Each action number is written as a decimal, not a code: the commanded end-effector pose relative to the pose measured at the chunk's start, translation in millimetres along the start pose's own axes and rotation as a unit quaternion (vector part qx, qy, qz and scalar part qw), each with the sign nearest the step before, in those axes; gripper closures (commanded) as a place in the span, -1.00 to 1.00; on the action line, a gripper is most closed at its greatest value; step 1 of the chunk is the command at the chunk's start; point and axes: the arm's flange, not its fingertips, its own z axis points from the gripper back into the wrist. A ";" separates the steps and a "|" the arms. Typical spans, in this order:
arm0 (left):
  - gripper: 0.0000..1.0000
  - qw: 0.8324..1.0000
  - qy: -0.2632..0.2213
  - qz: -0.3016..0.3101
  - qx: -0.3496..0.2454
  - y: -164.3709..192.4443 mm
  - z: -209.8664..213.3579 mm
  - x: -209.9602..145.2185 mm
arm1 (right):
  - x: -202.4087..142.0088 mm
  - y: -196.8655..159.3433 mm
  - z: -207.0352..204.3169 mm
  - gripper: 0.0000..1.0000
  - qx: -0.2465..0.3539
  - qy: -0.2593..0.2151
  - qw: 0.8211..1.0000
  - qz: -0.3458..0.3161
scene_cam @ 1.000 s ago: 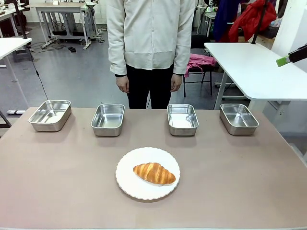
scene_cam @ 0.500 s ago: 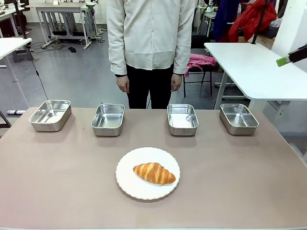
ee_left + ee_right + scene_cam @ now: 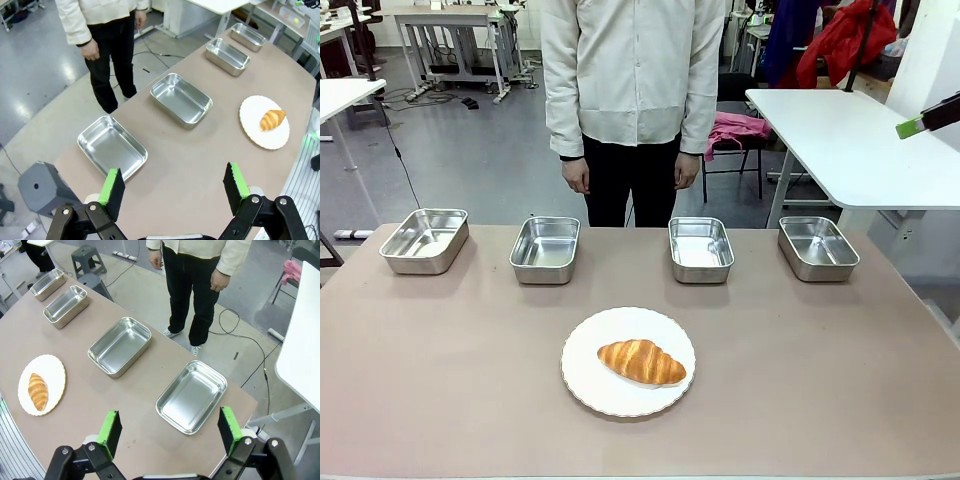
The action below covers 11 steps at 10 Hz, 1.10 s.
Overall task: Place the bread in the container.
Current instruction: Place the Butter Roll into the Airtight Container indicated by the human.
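Zero progress on the placing so far, going by how things lie. Bread (image 3: 642, 361) sits on the white plate (image 3: 582, 385) near the robot's edge of the tabletop (image 3: 440, 390), roughly mid-width, untouched, nothing near it.

Four steel pans in a row along the far side, all empty: left-end pan (image 3: 424, 240), second pan (image 3: 545, 249), third pan (image 3: 701, 249), right-end pan (image 3: 818, 247). Bread is well apart from every one of them; second and third pans are the nearest. Can't tell which pan is the intended one, they look alike.

Left fingers (image 3: 112, 187) spread wide, grasping nothing, high above the left end of the tabletop, looking down the row of pans. Right fingers (image 3: 110, 432) likewise spread and empty, above the right end, the right-end pan just below them in the right wrist view.

Person (image 3: 633, 80) stands at the far side behind the middle pans, hands (image 3: 577, 177) hanging down, not pointing, holding nothing.

Left to do, by my read: the whole job. Reach to the plate, grasp the bread, lift, carry to a pan, release inside.
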 end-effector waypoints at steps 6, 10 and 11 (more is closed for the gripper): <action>-1.00 1.000 -0.002 -0.007 -0.001 0.1 0.3 -0.4 | 0.0 -0.3 -1.7 -1.00 0.006 -0.011 1.000 0.000; -1.00 1.000 -0.002 -0.007 -0.001 0.1 0.3 -0.4 | 0.0 -0.3 -1.7 -1.00 0.006 -0.011 1.000 0.000; -1.00 1.000 -0.002 -0.007 -0.001 0.1 0.3 -0.4 | 0.0 -0.3 -1.7 -1.00 0.006 -0.011 1.000 0.000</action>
